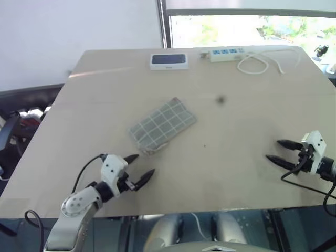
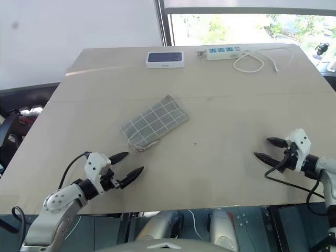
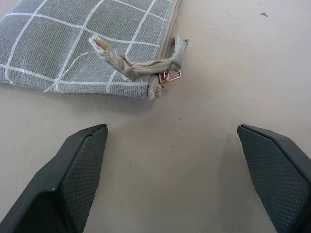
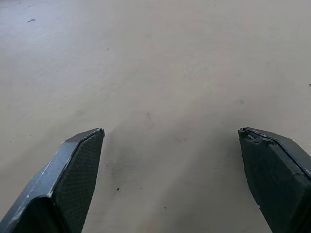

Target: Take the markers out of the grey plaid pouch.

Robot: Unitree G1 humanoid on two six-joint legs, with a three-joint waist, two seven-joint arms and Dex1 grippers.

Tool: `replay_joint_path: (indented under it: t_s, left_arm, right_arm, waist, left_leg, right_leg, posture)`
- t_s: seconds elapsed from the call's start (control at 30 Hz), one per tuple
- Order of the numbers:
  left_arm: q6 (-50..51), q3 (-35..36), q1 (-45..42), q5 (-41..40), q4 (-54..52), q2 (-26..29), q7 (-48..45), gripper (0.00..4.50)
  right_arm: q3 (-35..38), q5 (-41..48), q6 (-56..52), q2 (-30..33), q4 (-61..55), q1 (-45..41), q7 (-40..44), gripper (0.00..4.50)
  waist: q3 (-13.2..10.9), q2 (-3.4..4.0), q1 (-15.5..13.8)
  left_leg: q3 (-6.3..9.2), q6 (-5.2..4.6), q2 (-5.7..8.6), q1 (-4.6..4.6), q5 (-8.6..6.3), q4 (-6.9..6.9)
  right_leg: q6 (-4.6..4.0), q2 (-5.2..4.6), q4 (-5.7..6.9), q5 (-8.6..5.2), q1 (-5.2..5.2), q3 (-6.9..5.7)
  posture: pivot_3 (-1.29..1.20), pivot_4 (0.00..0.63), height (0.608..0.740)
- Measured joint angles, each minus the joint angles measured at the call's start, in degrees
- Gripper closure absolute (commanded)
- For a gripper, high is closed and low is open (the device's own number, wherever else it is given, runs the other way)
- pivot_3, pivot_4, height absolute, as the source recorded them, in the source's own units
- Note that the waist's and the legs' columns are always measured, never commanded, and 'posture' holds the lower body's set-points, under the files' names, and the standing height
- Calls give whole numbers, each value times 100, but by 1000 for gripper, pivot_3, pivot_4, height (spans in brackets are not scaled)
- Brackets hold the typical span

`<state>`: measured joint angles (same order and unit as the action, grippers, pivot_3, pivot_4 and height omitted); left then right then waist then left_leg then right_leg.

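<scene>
The grey plaid pouch (image 1: 162, 125) lies flat and slanted on the beige table (image 1: 236, 121), left of centre. Its near corner carries a knotted fabric pull and a small metal ring (image 3: 170, 75). The markers are hidden. My left gripper (image 1: 140, 168) hovers open just short of that corner, nothing between its black fingers (image 3: 77, 174). Far off at the table's right side, my right gripper (image 1: 277, 150) is open too and points left over bare tabletop (image 4: 160, 97), holding nothing.
At the table's far edge sit a white-and-dark-blue box (image 1: 168, 61) and a white power strip (image 1: 227, 53) with a looped cable (image 1: 262, 62). A small dark spot (image 1: 220, 98) marks the tabletop. Beyond the left edge stands dark equipment (image 1: 21, 121).
</scene>
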<state>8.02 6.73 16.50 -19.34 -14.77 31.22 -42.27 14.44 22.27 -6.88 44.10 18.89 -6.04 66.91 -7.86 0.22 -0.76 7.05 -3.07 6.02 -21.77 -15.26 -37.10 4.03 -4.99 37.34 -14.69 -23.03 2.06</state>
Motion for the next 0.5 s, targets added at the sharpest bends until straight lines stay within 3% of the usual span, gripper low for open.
replay_joint_path:
  t_s: [0.5]
  left_arm:
    - [-38,11,-74,31,16,63,15,85]
  right_arm:
    - [0,61,-59,0,-54,-2,4,0]
  waist:
    - [-2,-3,-4]
  left_leg:
    - [1,0,0,-1,0,0]
  right_leg:
    - [0,0,1,0,0,-2]
  posture:
    - [0,150,740]
